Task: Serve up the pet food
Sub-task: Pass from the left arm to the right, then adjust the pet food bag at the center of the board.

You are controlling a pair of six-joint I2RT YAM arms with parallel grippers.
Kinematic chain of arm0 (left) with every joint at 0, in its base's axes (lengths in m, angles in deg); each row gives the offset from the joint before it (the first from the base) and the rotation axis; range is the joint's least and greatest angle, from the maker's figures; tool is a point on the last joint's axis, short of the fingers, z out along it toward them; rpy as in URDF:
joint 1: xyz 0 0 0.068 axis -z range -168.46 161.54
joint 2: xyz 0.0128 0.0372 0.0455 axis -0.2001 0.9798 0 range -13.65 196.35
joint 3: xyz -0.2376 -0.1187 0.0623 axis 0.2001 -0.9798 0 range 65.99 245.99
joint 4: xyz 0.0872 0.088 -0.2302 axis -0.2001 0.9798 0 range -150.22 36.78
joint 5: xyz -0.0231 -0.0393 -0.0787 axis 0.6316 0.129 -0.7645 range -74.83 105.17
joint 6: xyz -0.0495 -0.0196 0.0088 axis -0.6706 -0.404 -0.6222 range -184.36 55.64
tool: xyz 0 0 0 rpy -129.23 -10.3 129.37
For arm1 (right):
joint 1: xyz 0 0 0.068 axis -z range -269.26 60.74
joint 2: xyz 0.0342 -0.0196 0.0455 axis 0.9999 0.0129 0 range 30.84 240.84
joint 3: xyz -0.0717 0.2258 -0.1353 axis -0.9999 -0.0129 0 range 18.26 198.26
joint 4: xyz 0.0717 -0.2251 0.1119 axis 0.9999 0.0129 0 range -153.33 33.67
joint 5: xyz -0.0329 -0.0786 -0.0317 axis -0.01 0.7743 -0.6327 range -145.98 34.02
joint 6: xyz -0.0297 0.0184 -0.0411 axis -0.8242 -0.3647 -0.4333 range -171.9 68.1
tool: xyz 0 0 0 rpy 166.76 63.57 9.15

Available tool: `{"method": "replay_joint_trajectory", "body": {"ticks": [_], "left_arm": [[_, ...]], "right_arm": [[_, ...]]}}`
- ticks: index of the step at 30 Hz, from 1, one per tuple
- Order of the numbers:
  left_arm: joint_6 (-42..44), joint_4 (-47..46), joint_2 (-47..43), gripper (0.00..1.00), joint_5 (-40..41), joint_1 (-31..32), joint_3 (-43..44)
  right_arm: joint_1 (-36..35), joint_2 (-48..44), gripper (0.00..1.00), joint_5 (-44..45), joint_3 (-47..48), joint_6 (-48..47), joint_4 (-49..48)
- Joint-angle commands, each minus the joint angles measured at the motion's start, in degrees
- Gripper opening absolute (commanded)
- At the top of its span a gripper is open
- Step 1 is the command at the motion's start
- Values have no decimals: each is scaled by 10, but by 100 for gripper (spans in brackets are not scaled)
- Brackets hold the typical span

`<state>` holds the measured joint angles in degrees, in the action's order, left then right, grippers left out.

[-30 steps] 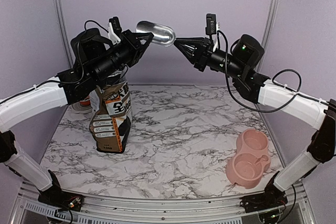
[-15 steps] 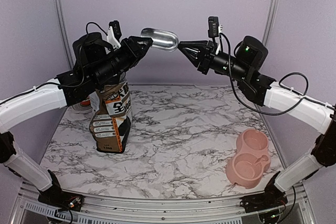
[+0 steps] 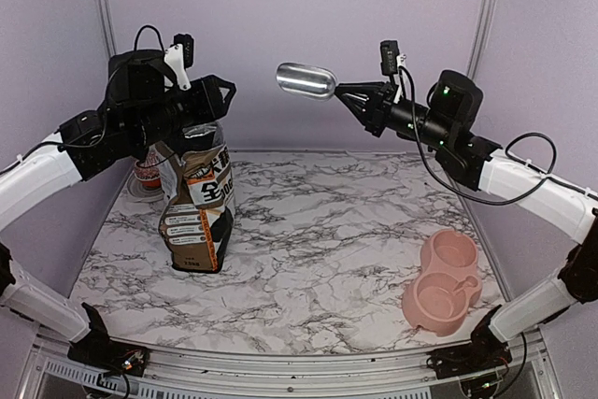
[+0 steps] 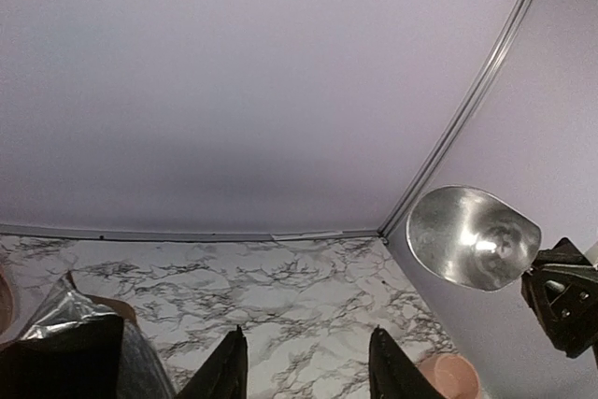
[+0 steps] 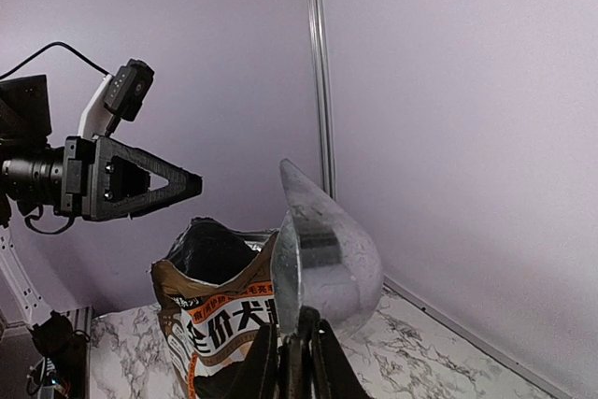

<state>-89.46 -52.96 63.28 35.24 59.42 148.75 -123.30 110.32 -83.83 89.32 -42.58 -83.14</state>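
Up high, the right gripper (image 3: 348, 92) is clamped tight on the handle of the metal scoop (image 3: 305, 80), holding it level with the hollow end pointing at the left arm. The left gripper (image 3: 224, 91) hangs well apart from it, fingers parted and grasping nothing. Below that arm, the brown-and-black bag (image 3: 198, 212) stands upright on the left of the marble table (image 3: 327, 231), top open. The pet food is hidden inside its dark mouth. The pink double bowl (image 3: 442, 282) sits at the near right
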Motion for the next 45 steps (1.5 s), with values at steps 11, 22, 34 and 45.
{"method": "replay_joint_trajectory", "body": {"ticks": [11, 22, 34, 45], "left_arm": [[114, 329, -19, 54, 114, -73, 132], [212, 446, 48, 69, -10, -213, 173], [283, 419, 123, 73, -113, -267, 165], [298, 419, 163, 29, -136, -281, 180]], "right_arm": [[5, -10, 0, 6, 56, -22, 106], [5, -12, 0, 13, 57, -39, 140], [8, -10, 0, 13, 50, -54, 159], [18, 5, 0, -1, 46, -56, 150]]}}
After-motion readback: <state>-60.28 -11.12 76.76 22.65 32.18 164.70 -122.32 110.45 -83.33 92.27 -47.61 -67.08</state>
